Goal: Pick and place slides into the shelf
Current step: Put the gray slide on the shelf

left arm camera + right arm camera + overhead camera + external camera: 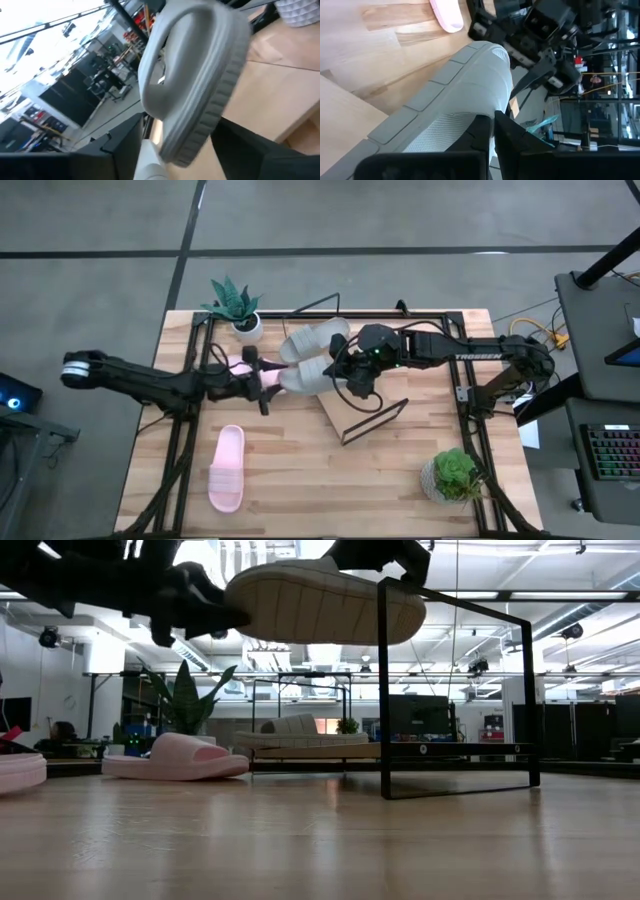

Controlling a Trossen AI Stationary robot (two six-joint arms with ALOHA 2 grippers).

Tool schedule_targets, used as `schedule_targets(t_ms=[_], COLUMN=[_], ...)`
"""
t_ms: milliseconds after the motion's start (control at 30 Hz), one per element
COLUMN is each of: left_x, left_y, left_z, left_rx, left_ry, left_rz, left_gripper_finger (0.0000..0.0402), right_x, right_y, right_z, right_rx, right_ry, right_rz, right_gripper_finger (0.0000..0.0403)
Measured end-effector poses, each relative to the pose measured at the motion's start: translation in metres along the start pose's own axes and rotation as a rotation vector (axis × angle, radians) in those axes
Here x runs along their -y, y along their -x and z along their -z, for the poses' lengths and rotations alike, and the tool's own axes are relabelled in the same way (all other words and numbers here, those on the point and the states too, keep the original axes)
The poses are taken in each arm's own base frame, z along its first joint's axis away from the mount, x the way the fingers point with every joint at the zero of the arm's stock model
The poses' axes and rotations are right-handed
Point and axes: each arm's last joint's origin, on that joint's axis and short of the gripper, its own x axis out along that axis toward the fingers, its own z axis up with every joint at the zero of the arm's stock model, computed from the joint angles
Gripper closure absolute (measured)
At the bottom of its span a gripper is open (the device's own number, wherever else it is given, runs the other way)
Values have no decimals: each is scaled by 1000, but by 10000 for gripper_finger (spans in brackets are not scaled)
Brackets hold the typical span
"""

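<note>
A grey slide (305, 375) (320, 600) hangs in the air at the table's middle, between both arms. My right gripper (338, 368) is shut on it, by the strap, at the slide's middle. My left gripper (268, 385) (215, 615) stands open at the slide's left end (175, 150), pointing level. A second grey slide (315, 338) lies sole down on the shelf's far part. One pink slide (228, 468) lies flat near the table's front. Another pink slide (238, 363) (175, 757) lies under my left arm. My left gripper's fingers (250, 150) stand close around the grey slide's left end; I cannot tell whether they touch it. My right gripper comes from above and the right, slanting down, at the strap's edge, near the slide's middle. Its own fingers (480, 145) hide the exact part. The slide hangs about level, sole (455, 85) down, clear of the table and shelf.
The shelf's black wire frame (455, 690) stands upright just right of the lifted slide. A potted plant (235, 305) stands at the far left corner and another plant (455, 475) at the near right. Bare tabletop (330, 490) lies at the front centre.
</note>
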Motion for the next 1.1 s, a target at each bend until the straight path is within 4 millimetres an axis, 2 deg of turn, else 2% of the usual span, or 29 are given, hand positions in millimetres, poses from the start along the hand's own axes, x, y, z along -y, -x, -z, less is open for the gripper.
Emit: schedule_targets(t_ms=[133,333,367,700,800,967,1100], left_x=[1,6,6,0,-1,-1,-2], left_y=[-6,-12,-12,-8,-7,-6,-6], left_z=[0,2,2,-2,-2,0,2], left_rx=[-3,-10,-11,6,8,-46,-78], left_ry=[-19,-83,-85,-67,-65,-72,-88], left_rz=[-26,-21,-22,-63,-69,-109,-144], left_gripper_finger=[250,371,381,384,384,384,384], right_x=[0,1,2,13,17,20,26], right_y=[0,1,1,6,8,13,19], right_z=[0,0,0,-3,-2,1,0], right_rx=[0,-4,-5,9,-47,-196,-221], right_ry=[0,-57,-77,-186,-250,-318,-383], right_rz=[4,10,18,83,122,154,188], right_gripper_finger=[395,395,395,394,390,362,330])
